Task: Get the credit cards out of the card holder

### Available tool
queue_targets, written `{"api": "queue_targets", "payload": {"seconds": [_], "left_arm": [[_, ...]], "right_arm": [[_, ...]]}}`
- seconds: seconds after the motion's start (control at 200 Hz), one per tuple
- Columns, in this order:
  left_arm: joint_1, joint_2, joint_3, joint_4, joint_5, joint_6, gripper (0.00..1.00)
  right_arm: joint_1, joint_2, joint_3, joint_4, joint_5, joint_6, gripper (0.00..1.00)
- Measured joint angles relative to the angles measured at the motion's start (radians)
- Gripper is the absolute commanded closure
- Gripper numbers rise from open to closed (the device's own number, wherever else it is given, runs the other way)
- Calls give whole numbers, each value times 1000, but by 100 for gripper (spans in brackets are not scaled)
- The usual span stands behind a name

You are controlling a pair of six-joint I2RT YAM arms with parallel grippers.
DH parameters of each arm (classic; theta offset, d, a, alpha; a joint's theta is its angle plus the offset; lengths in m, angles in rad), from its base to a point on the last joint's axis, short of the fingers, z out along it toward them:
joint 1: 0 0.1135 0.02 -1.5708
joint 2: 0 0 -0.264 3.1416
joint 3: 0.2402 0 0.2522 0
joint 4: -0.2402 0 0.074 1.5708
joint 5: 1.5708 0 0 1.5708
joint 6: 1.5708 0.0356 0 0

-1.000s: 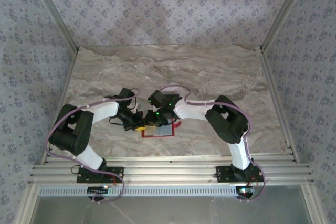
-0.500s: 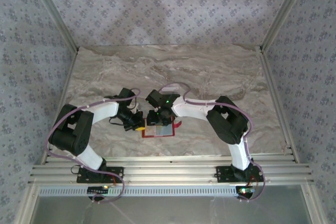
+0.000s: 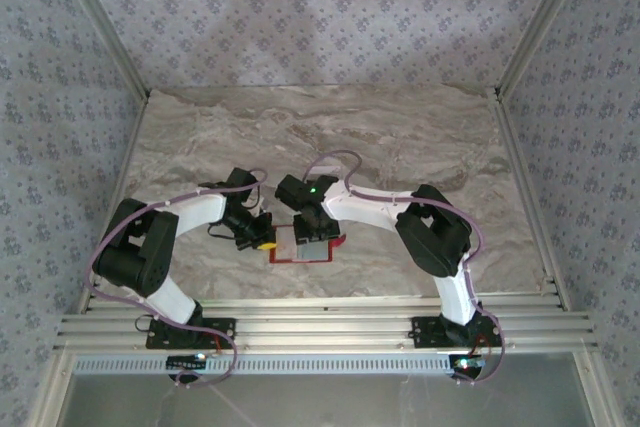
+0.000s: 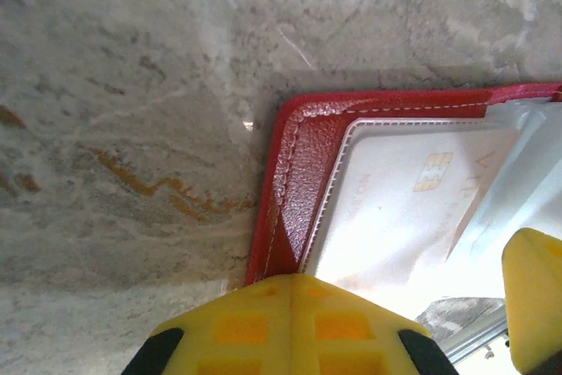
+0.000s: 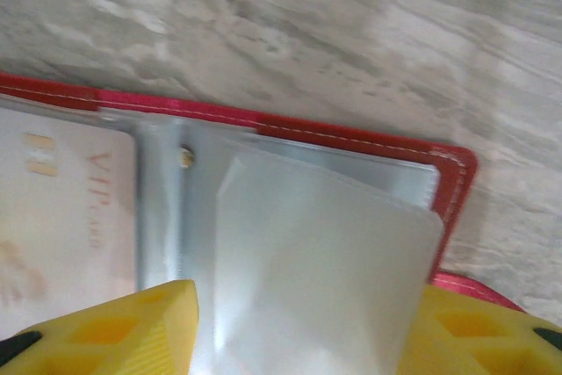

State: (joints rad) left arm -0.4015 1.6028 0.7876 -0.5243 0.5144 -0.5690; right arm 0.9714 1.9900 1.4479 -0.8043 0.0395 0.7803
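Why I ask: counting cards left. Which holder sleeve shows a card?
The left sleeve: a credit card with gold chip and VIP lettering shows through. The right sleeve looks clear.

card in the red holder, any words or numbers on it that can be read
"VIP": orange letters on the pale card in the card holder, right wrist view.
Smaller print beside it: too blurred to read.
Faint line of print on it, left wrist view: unreadable.
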Motion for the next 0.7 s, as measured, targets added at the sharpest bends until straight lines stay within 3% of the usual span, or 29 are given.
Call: {"api": "queue_targets", "payload": {"seconds": [0.42, 0.7], "left_arm": [[-4, -26, 23, -37, -6, 0, 100], [-14, -37, 44, -40, -5, -1, 100]], "right_arm": [[-16, -86, -50, -76, 90, -3, 57], [-72, -216, -246, 287, -156, 26, 67]]}}
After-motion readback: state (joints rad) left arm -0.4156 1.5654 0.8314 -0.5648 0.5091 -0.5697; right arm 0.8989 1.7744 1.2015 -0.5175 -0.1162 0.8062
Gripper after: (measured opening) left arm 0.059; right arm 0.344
